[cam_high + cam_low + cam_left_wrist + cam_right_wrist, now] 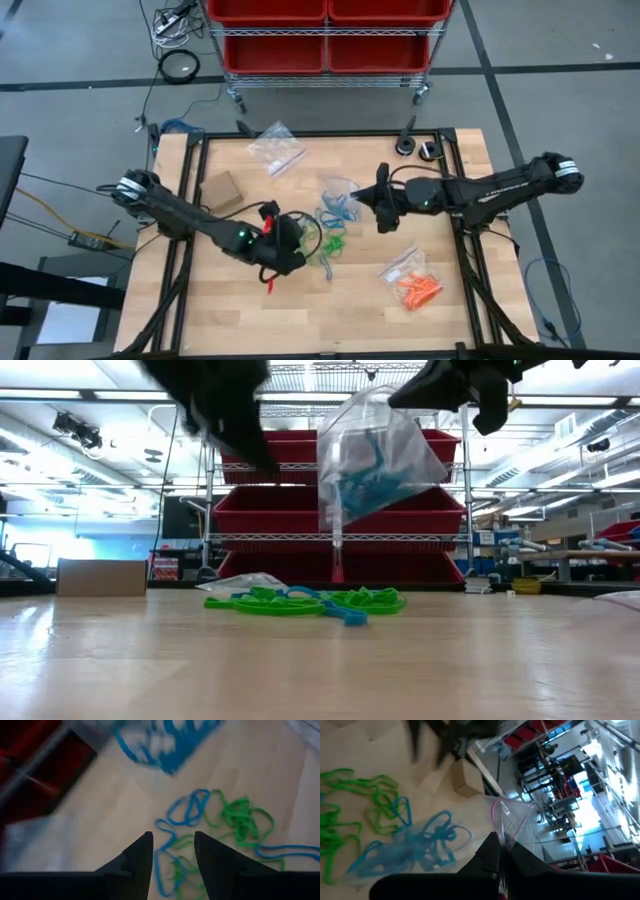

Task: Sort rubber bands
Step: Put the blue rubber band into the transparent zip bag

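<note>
Green rubber bands (328,248) with a few blue ones (187,809) lie loose on the wooden table's middle. My left gripper (172,851) hangs open above them, its fingers pointing down at a slant and touching nothing; in the high view it (297,247) is just left of the pile. A clear zip bag (375,460) with blue rubber bands (415,845) inside hangs over the table. My right gripper (501,844) is shut on its top and shows right of the bag in the high view (383,212). My right gripper pinches the bag's top edge (507,827), by the pink zip strip, between its two fingers. It comes roughly level from the table's right. The bag hangs below the fingers, clear of the table, with the blue bands sagging in its lower part (365,485).
Orange rubber bands (417,288) lie in another clear bag at the near right. A further clear bag (276,148) lies near the far edge and a cardboard box (222,190) at the far left. A rack of red bins (325,35) stands beyond the table.
</note>
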